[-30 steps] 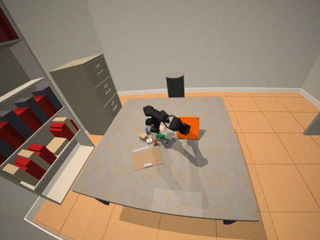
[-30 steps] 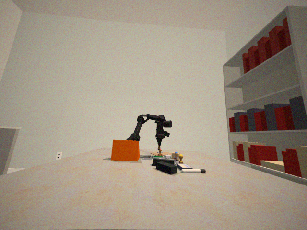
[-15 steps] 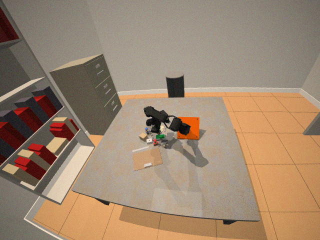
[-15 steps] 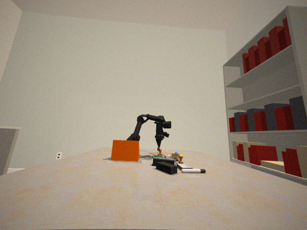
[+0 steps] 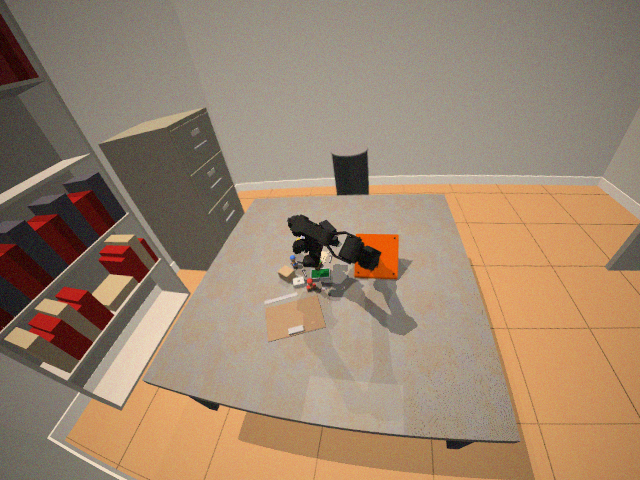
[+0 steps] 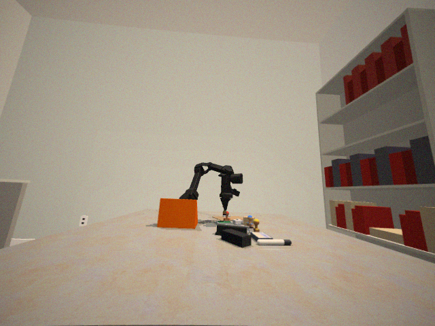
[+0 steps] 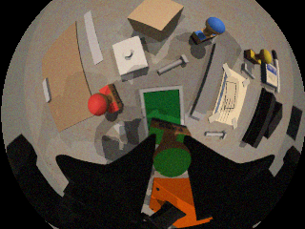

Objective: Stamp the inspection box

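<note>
My gripper [image 7: 170, 139] [image 6: 224, 206] is shut on the green-knobbed stamp [image 7: 172, 160], whose brown body points down over the near edge of the green ink pad [image 7: 160, 103] [image 5: 321, 272]. I cannot tell if the stamp touches the pad. The cream card lies to the right in the wrist view, with its printed inspection box. A red-knobbed stamp [image 7: 98, 103] [image 5: 310, 282] stands between the brown clipboard and the pad.
Around the pad lie a white block [image 7: 130, 55], a tan box [image 7: 155, 15] [image 5: 285, 272], a blue-knobbed stamp [image 7: 215, 25], a yellow-knobbed stamp [image 7: 267, 56], a pale ruler [image 7: 93, 38] and black blocks [image 6: 236, 236]. An orange block [image 5: 382, 253] [image 6: 177, 212] stands by the arm.
</note>
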Robot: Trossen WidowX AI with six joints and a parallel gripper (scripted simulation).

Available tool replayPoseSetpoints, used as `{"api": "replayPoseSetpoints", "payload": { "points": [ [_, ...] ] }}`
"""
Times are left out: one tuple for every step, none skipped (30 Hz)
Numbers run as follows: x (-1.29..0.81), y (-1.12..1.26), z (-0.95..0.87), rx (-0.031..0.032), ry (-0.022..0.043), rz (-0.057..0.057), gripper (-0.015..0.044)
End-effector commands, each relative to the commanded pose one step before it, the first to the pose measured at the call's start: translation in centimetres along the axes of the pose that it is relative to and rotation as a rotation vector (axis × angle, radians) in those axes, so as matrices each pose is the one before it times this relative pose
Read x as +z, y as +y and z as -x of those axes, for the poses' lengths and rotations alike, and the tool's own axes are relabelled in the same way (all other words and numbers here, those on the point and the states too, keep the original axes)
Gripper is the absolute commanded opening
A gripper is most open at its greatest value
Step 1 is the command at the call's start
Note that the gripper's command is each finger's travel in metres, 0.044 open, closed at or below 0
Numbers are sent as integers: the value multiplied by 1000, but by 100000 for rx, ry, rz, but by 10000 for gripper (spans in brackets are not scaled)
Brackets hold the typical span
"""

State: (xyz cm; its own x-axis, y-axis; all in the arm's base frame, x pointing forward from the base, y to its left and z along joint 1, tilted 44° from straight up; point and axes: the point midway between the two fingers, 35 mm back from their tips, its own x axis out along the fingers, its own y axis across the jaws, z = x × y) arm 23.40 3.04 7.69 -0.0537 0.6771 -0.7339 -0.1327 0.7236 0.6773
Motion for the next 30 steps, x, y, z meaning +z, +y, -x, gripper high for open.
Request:
{"api": "replayPoseSetpoints", "payload": {
  "points": [
    [-39, 50, -377, 607, -242, -773, 0],
    [2, 1, -66, 3, -6, 4, 0],
    [1, 1, -66, 3, -6, 4, 0],
    [1, 1, -66, 3, -6, 4, 0],
    [1, 1, -66, 4, -6, 5, 0],
    [1, 2, -66, 4, -6, 5, 0],
    [1, 2, -66, 4, -6, 5, 0],
    [0, 2, -66, 4, -6, 5, 0],
    [0, 2, -66, 5, -6, 5, 0],
    [0, 2, -66, 5, -6, 5, 0],
    [0, 2, -66, 5, -6, 5, 0],
    [0, 2, -66, 6, -6, 5, 0],
    [0, 2, -66, 6, -6, 5, 0],
    [-1, 2, -66, 6, -6, 5, 0],
    [-1, 2, -66, 7, -6, 5, 0],
    [-1, 3, -65, 7, -6, 5, 0],
    [-1, 3, -65, 7, -6, 5, 0],
    [-1, 3, -65, 8, -6, 5, 0],
    [-1, 3, -65, 8, -5, 5, 0],
    [-2, 3, -65, 8, -5, 5, 0],
    [-2, 3, -65, 9, -5, 5, 0],
    [-2, 3, -65, 9, -5, 5, 0],
    [-2, 3, -65, 9, -5, 5, 0],
    [-2, 3, -65, 9, -5, 5, 0],
    [-3, 3, -65, 10, -5, 5, 0],
    [-3, 3, -65, 10, -5, 5, 0],
    [-3, 3, -65, 10, -5, 5, 0],
    [-3, 4, -65, 11, -5, 5, 0],
    [-3, 4, -65, 11, -5, 6, 0],
    [-3, 4, -65, 11, -5, 6, 0]
  ]
}}
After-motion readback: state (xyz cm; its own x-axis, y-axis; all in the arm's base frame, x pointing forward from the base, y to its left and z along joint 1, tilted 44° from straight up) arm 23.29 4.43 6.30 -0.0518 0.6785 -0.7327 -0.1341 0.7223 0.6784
